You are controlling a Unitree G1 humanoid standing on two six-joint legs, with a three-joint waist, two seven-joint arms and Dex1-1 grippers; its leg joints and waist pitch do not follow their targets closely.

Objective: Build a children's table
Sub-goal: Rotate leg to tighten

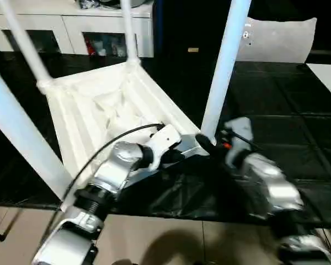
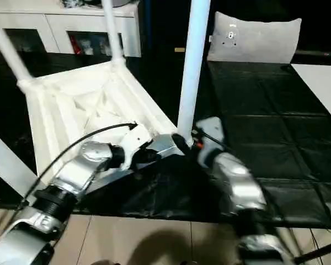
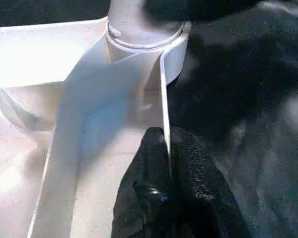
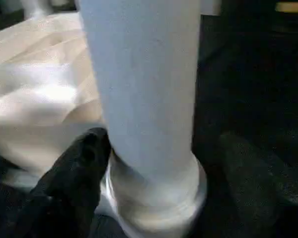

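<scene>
No text, label, brand, number or sign can be read anywhere in these views. A small round mark sits on the grey cushion (image 2: 255,37) at the back, and a small yellowish tag (image 1: 193,50) lies on the dark surface behind the table, but neither is legible.

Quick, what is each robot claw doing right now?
Left claw: closed, pinching the side wall of the table top.
Right claw: open, fingers on either side of the base of a leg, not squeezing it.
</scene>
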